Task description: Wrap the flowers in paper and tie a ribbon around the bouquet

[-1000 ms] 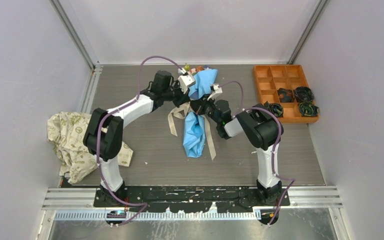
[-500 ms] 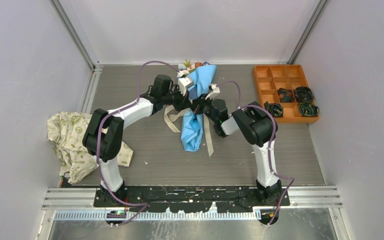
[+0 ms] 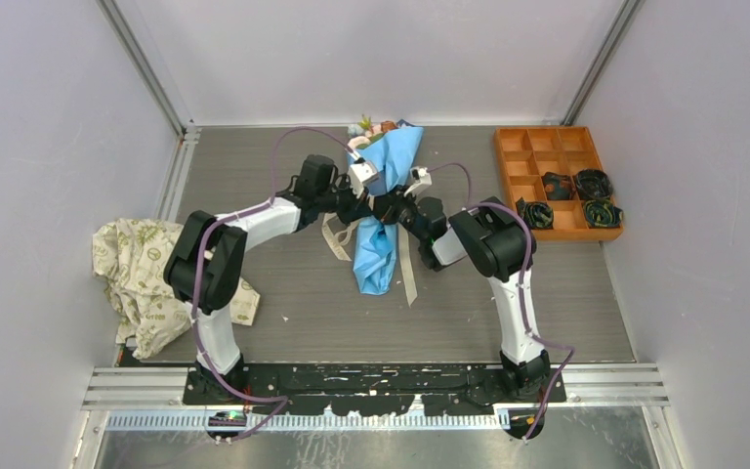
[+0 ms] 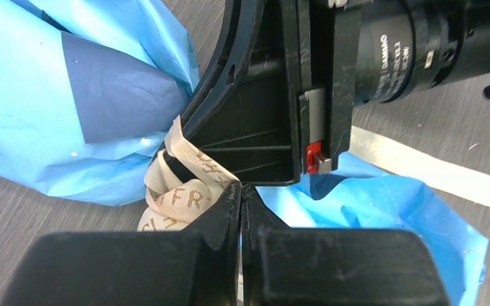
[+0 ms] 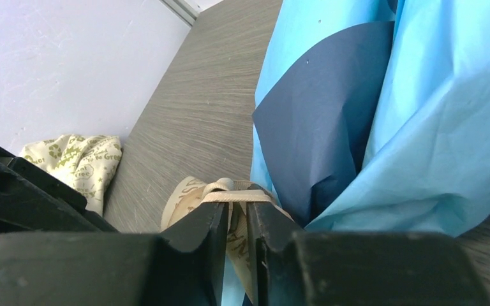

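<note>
The bouquet [image 3: 376, 249] lies mid-table, a light blue paper [image 4: 32, 127] cone with darker blue folds [image 5: 319, 127]. The flowers [image 3: 371, 127] poke out at its far end. The beige printed ribbon [image 3: 408, 269] is looped round the cone's waist, with loose tails on the table. My left gripper [image 3: 369, 202] is shut, pinching a ribbon [image 4: 172, 197] strand at its tips [image 4: 240, 186]. My right gripper [image 3: 389, 207] meets it from the other side. Its jaws [image 5: 238, 207] stand slightly parted, with a ribbon [image 5: 233, 196] strand lying loose across and between them.
An orange compartment tray [image 3: 547, 147] sits at the back right, with dark coils [image 3: 594, 184] in its near cells. A crumpled cream cloth [image 3: 142, 274] with green print lies at the left edge. Both arms cross over the bouquet's middle.
The bouquet has shifted slightly left and toward the back. My right jaws, shut on the ribbon before, have parted a little. The left stays shut.
</note>
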Tool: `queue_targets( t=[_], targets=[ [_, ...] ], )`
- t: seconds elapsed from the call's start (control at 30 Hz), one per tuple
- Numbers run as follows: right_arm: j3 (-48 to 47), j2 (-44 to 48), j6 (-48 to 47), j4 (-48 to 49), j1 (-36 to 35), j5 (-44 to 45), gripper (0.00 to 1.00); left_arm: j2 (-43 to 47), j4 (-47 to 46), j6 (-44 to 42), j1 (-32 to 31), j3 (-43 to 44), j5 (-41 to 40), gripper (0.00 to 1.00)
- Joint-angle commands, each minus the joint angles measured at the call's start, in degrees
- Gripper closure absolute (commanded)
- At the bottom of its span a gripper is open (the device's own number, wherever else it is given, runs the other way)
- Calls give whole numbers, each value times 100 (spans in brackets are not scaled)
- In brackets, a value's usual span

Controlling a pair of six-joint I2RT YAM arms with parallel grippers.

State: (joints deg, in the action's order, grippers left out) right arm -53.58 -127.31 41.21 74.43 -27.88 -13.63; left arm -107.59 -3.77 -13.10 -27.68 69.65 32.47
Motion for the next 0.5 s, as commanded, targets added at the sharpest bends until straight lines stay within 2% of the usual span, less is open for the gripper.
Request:
queue_targets(
  t=[0.0,0.2,0.47],
  targets=[
    [145,496,-3,-281,56,54,76,-43,-413,-775,-9,-191,102,100],
    [502,1008,482,-1069,91,-68,73,-79,-658,-984,-14,-291,230,100],
    [774,2258,327,-3309,136,-513,68,-148,-785,-1293,-6,-391,269,100]
  ],
)
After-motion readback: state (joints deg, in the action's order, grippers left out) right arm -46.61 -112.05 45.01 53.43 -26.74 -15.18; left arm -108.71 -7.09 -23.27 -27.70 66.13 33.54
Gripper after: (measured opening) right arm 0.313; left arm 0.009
